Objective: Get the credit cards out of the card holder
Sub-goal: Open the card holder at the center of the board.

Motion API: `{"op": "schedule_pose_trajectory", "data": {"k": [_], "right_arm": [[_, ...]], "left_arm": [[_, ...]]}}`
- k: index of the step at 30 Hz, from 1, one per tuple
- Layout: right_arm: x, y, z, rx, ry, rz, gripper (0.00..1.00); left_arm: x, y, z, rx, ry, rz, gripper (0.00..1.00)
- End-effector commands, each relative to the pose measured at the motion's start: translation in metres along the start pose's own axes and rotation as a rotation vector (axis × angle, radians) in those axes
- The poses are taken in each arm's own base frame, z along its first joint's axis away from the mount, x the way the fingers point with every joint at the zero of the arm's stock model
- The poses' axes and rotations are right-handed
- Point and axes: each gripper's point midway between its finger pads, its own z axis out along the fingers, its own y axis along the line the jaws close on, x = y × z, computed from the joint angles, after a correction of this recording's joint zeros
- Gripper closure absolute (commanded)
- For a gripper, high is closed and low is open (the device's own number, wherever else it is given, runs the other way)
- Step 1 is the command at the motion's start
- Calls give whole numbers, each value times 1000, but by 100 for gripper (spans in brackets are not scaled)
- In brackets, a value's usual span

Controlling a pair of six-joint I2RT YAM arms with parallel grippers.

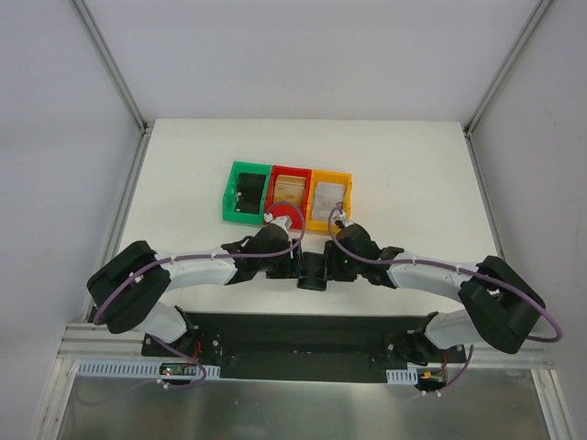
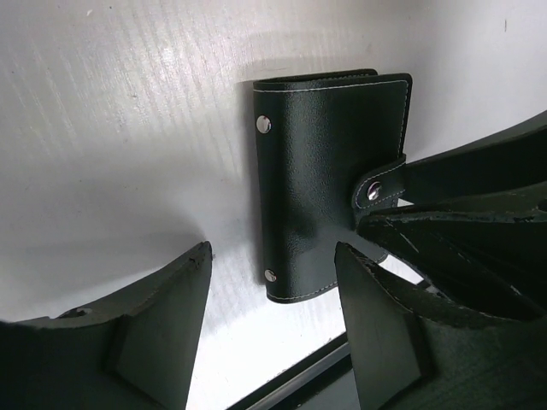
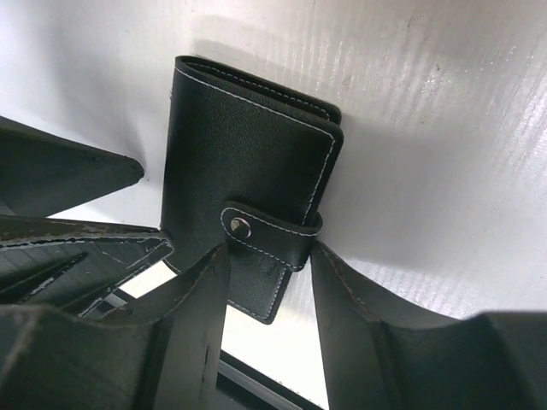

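Note:
The card holder (image 1: 315, 272) lies shut and flat on the white table near its front edge, black with white stitching, its snap strap (image 3: 269, 232) fastened. My left gripper (image 2: 273, 249) is open over the holder's (image 2: 329, 145) near end, with table showing between its left finger and the holder's edge. My right gripper (image 3: 269, 248) is open, and its two fingers flank the strap, the right one against the strap's fold. The credit cards are hidden inside the shut holder. A tan card-like piece (image 1: 290, 191) lies in the red bin and a pale grey one (image 1: 328, 193) in the yellow bin.
Three small bins stand in a row behind the holder: green (image 1: 231, 188) with a chunky black object, red (image 1: 290, 170), and yellow (image 1: 347, 188). The left arm's cable loops across the front of the red bin. The table's front edge and a dark rail lie close below both grippers.

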Motion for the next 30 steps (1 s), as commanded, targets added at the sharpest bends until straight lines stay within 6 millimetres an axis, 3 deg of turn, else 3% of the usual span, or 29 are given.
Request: {"op": "schedule_pose_trajectory", "data": {"k": [1,6,14,23,30], "right_arm": [[7,-19,1,89,15,14,51],[-4,-35,-8,183,-40,-7,47],[-8,-35,-5,216,-19,-51,49],[7,-30,-5,111,-27,31,48],[21,-20,3,10,-12,101,55]], "left_arm": [[7,-1,5,4,24,5,42],[6,-3,9,6,32,14,50],[14,1,11,14,54,-7,81],[23,10,12,3,64,-27,90],[25,12,13,-2,65,-35,91]]}}
